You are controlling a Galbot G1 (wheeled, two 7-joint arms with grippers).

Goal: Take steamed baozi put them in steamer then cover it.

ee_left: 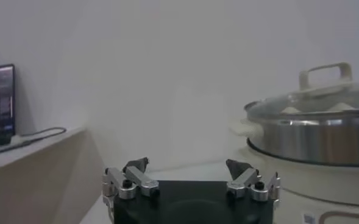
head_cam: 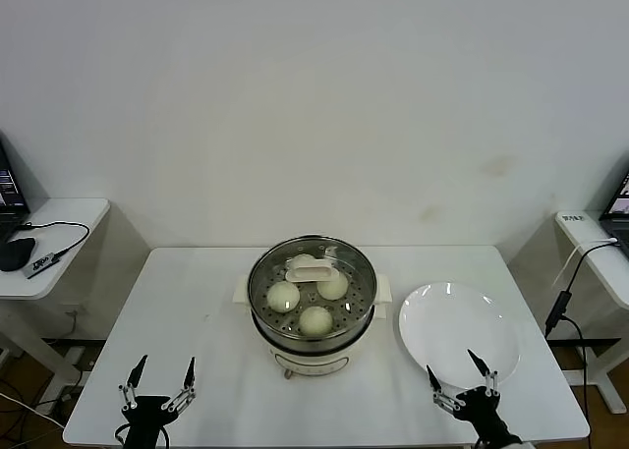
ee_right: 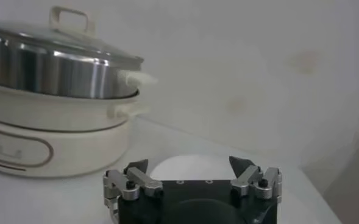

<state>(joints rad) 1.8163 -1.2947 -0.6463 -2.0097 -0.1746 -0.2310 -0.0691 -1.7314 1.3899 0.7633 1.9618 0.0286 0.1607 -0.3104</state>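
Both arms are seen low at the near edge of the white table (head_cam: 197, 302), with only their ends in the head view. The left gripper (head_cam: 157, 372) is held at the near left part of the table, fingers pointing away from the robot toward the far wall. Its two fingers are spread wide apart and nothing is held between them or touched by them; in the left wrist view the same gripper (ee_left: 187, 165) is shown with an empty gap between the tips.

The right gripper (head_cam: 458, 368) is held at the near right, its tips over the near rim of the white plate (head_cam: 447, 316). Its fingers are likewise spread wide, with nothing gripped; whether the plate is touched cannot be told. In the right wrist view this gripper (ee_right: 188, 164) is seen with the plate beyond it.

The steamer (head_cam: 313, 316) stands at the middle of the table on a white cooker base (head_cam: 310, 359), well apart from both grippers and just beside the plate. Four buns (head_cam: 315, 319) are seen inside it through the glass lid (head_cam: 359, 272), which is seated on the steamer's rim with its cream handle (head_cam: 311, 270) on top. No bun lies on the plate.
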